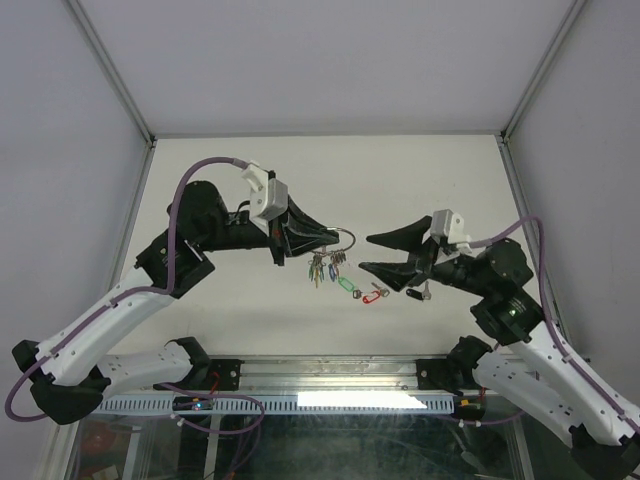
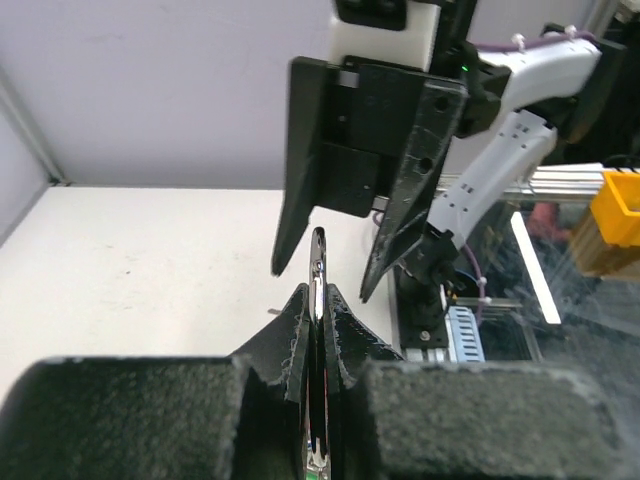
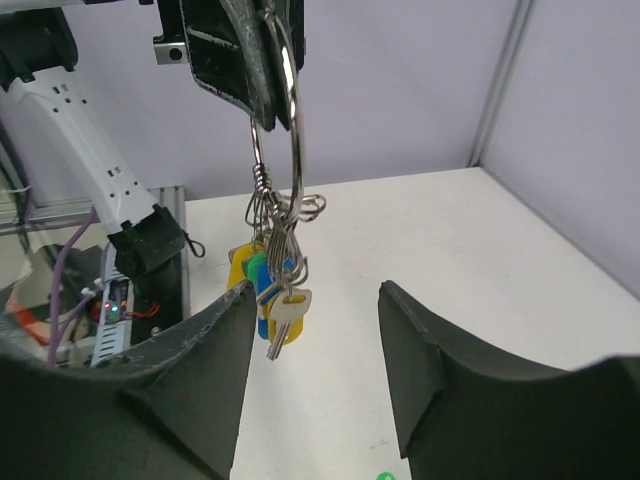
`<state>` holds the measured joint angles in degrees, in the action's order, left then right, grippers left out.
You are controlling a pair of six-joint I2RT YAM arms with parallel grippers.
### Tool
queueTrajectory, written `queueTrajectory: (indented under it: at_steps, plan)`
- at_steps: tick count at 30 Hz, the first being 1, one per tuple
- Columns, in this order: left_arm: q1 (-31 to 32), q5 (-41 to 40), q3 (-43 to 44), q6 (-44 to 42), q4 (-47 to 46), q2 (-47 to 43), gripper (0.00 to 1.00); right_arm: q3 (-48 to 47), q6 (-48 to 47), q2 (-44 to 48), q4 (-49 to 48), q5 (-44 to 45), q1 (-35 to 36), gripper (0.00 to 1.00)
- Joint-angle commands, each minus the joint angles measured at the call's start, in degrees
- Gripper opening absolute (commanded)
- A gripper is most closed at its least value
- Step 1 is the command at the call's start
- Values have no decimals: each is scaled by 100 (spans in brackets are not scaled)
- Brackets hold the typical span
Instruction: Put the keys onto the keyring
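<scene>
**A:** What is the left pincer (image 1: 334, 240) doing?

**B:** It is clenched. Its two black fingers are pressed together on the rim of the thin silver wire keyring (image 1: 347, 240), which is held up in the air, clear of the tabletop (image 1: 420, 180). In the left wrist view the ring shows edge-on, sticking out from between the fingertips.

**A:** What hangs from the ring?

**B:** A bunch of small keys (image 1: 324, 268) with yellow, blue and green plastic tags. It dangles from the ring's lower part.

**A:** And the right pincer (image 1: 366, 252)?

**B:** That one is released. Its jaws stand apart with nothing between them, and they point at the ring from the opposite side, near it but not touching. In the right wrist view the hanging bunch sits just by the finger at the left of that picture, and the ring is above the gap.

**A:** Where are the loose keys?

**B:** They lie on the white tabletop, below and between the two pincers. A silver key with a green oval tag (image 1: 347, 285) lies just under the hanging bunch. A silver key with a red oval tag (image 1: 375, 294) is just beside it, toward the right arm. A third small silver key (image 1: 424, 291) shows close under the right pincer, but its tag is too dark and small to make out.
</scene>
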<state>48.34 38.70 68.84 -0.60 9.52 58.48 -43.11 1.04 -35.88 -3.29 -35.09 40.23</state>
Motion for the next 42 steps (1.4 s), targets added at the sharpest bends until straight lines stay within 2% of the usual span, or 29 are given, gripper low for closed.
queueTrajectory:
  at_steps: [1,3,6,11,21,30,42]
  plan:
    - [27,-821,15,66,-407,-264,0,418,-215,348,-944,720,21,55]
    - [28,-1021,10,79,-403,-267,0,560,-412,314,-1119,775,25,59]
    - [27,-1174,16,79,-407,-241,0,614,-585,209,-1201,877,48,59]
    - [28,-1198,7,105,-400,-232,0,581,-699,55,-1415,1452,271,55]
    - [27,-1273,37,105,-361,-268,0,736,-1873,-113,-1855,3295,1825,49]
    - [28,-1277,42,87,-335,-267,0,1128,-2310,-235,-2775,3783,2151,49]
    - [27,-1251,42,79,-323,-267,0,1100,-2090,-335,-2894,3760,2176,45]
